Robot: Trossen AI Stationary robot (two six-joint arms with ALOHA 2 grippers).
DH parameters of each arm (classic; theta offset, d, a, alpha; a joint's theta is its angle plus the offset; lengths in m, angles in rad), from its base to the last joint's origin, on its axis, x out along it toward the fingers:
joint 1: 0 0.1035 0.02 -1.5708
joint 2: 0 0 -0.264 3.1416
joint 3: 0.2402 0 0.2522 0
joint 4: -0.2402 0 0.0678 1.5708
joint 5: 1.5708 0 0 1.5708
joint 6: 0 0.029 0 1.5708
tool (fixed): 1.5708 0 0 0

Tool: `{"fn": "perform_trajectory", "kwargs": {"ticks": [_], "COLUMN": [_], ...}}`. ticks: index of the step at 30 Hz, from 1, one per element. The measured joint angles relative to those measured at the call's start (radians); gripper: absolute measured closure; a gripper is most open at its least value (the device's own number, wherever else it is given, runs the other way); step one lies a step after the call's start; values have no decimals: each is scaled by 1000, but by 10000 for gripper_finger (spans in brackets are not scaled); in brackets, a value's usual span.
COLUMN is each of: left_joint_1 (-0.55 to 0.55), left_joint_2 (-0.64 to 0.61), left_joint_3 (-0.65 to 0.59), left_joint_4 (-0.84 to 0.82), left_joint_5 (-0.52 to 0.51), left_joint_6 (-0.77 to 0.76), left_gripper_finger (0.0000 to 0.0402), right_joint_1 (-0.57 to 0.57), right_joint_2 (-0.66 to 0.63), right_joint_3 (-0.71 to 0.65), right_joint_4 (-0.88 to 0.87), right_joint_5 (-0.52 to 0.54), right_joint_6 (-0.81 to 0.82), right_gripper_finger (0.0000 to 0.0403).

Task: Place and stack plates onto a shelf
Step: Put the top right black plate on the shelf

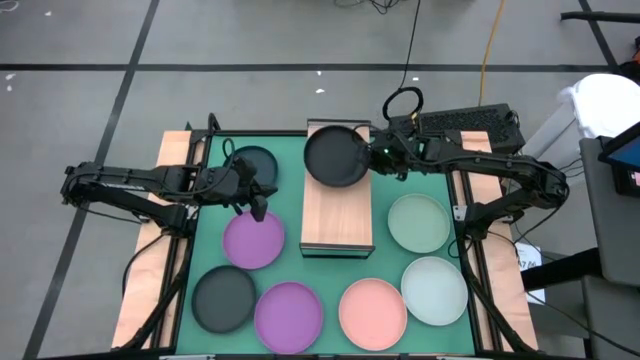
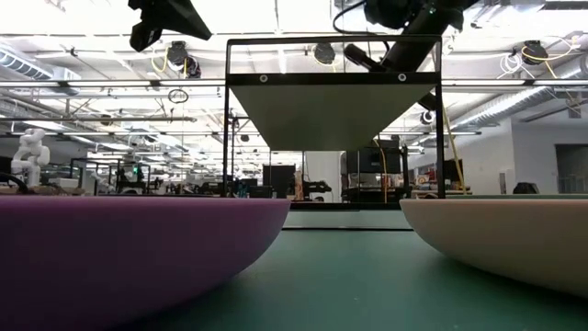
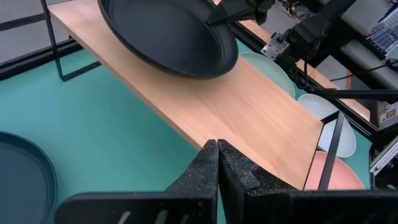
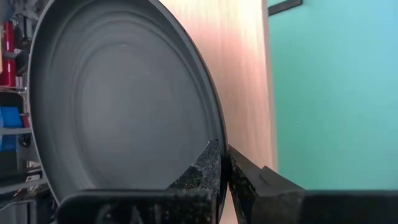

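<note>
My right gripper [image 1: 378,155] is shut on a dark grey plate [image 1: 337,157] over the far end of the light wooden shelf [image 1: 338,215]. The left wrist view shows that plate [image 3: 168,37] tilted above the wood [image 3: 249,118]. My left gripper [image 1: 258,208] is shut and holds nothing; it hovers between a second dark grey plate [image 1: 252,165] and a purple plate [image 1: 253,240], both flat on the green mat. Along the near side lie a dark grey plate [image 1: 224,299], a purple plate [image 1: 289,316], a pink plate [image 1: 372,313] and a whitish-blue plate [image 1: 434,291]. A pale green plate [image 1: 419,223] lies right of the shelf. My right gripper [image 4: 224,149] pinches the dark grey plate by its rim [image 4: 214,134] on the plate's right side, one finger on the inner face and one on the underside. The fingers come at a downward slant from the table's right. The plate is tilted over the shelf; whether its low edge touches the wood, I cannot tell.
The shelf stands on thin black metal legs [image 3: 329,149] above the green mat [image 1: 285,265]. A black frame rail [image 1: 462,215] runs along the table's right side. Cables and a dark box [image 1: 465,125] sit beyond the far edge. The near half of the shelf top is bare.
</note>
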Motion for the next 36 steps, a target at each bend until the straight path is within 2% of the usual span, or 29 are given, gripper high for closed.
{"fn": "perform_trajectory", "kwargs": {"ticks": [22,31,36], "left_joint_1": [0,0,0], "left_joint_2": [0,0,0], "left_joint_3": [0,0,0], "left_joint_4": [0,0,0], "left_joint_5": [-8,-10,-10], "left_joint_6": [20,19,17], "left_gripper_finger": [400,400,400], "right_joint_1": [-35,-36,-36], "right_joint_2": [34,34,34], "right_joint_3": [0,0,0], "right_joint_4": [5,23,23], "right_joint_5": [0,5,51], "right_joint_6": [-24,-27,-35], "right_gripper_finger": [396,332,297]}}
